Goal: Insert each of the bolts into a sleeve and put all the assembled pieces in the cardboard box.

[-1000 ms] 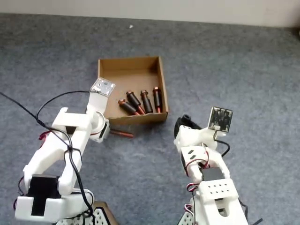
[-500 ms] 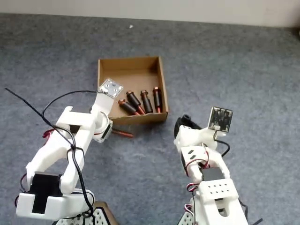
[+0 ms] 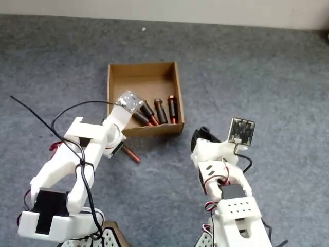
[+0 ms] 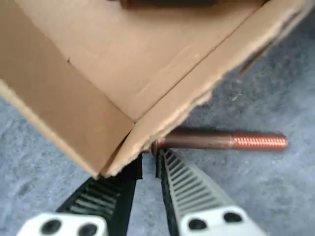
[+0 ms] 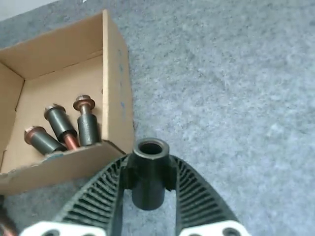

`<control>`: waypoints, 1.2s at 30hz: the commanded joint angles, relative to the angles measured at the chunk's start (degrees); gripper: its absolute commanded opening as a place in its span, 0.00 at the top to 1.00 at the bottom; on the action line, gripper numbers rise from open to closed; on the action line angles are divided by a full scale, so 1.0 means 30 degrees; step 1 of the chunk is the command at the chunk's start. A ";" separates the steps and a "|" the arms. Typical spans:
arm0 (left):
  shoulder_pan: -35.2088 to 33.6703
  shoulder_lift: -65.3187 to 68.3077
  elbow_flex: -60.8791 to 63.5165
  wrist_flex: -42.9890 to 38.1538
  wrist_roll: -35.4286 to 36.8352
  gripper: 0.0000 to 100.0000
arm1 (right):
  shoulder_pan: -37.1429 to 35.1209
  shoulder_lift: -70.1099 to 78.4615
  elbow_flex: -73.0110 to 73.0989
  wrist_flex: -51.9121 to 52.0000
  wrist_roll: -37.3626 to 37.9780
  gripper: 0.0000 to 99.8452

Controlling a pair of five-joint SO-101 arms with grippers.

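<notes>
The left hand [image 4: 149,160] is drawn narrow, with the head end of a bolt pinched at its tips. It sits low over the grey worktop [image 3: 257,77], its tips at a front corner of the cardboard box [image 3: 178,98]. Caught between the tips is the one loose bolt [image 4: 221,141], outside the box. Its head end is between the fingertips, and its threaded end points out to the front right, slanting away from the box's front wall. Though the bolt lies crosswise to the jaws, it is pinched by its head end. The hand has just closed on it and is swinging it clear of the cardboard, since the wall crowds the head.

Beyond the left hand, inside the box, are four assembled pieces [image 3: 160,110], each a copper bolt in a black sleeve. They lie side by side against the front wall, as finished work. The piece nearest the left hand is partly covered by that arm.

The right hand [image 5: 147,166] is near the box's other front corner, apart from it, and is closed on the one free sleeve [image 5: 148,189]. The sleeve is clamped about its middle with its open bore turned outward past the fingertips, presumably so that the loose bolt can be pushed straight in.

Count: two hands, one box, four assembled pieces, one bare bolt, one bare sleeve. By this tally one pairing remains.
</notes>
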 commanded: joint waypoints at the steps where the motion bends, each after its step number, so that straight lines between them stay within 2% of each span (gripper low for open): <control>1: -0.0630 -0.0308 -0.0718 -0.0410 -0.2842 0.99 | 0.0073 -0.0513 -0.0044 -0.0425 0.0967 1.00; 6: -0.1538 -0.1040 -0.0689 -0.0469 -0.6652 0.99 | 0.0073 -0.0513 -0.0015 -0.0425 0.1114 1.00; 11: -0.1919 -0.4147 -0.0220 -0.0410 -0.7707 0.99 | 0.0073 -0.0513 -0.0015 -0.0425 0.1143 1.00; 17: -0.0513 -0.8630 0.2945 -0.0410 -1.0168 0.99 | 0.0073 -0.0542 -0.0015 -0.0425 0.1201 1.00; 20: 0.0249 -1.0593 0.4733 -0.0410 -1.0520 0.99 | 0.0073 -0.0542 -0.0015 -0.0425 0.1231 1.00; 27: 0.1861 -1.3172 0.7253 -0.0498 -0.9905 0.99 | 0.0073 -0.0542 -0.0015 -0.0425 0.1231 1.00; 29: 0.1656 -1.3553 0.7253 -0.0498 -0.8821 0.96 | 0.0073 -0.0542 -0.0015 -0.0425 0.1231 1.00; 33: 0.0864 -1.4374 0.7399 -0.0410 -0.6125 0.82 | 0.0073 -0.0542 -0.0015 -0.0425 0.1231 1.00; 36: 0.0806 -1.4520 0.7399 -0.0381 -0.3751 0.81 | 0.0073 -0.0542 -0.0015 -0.0425 0.1231 1.00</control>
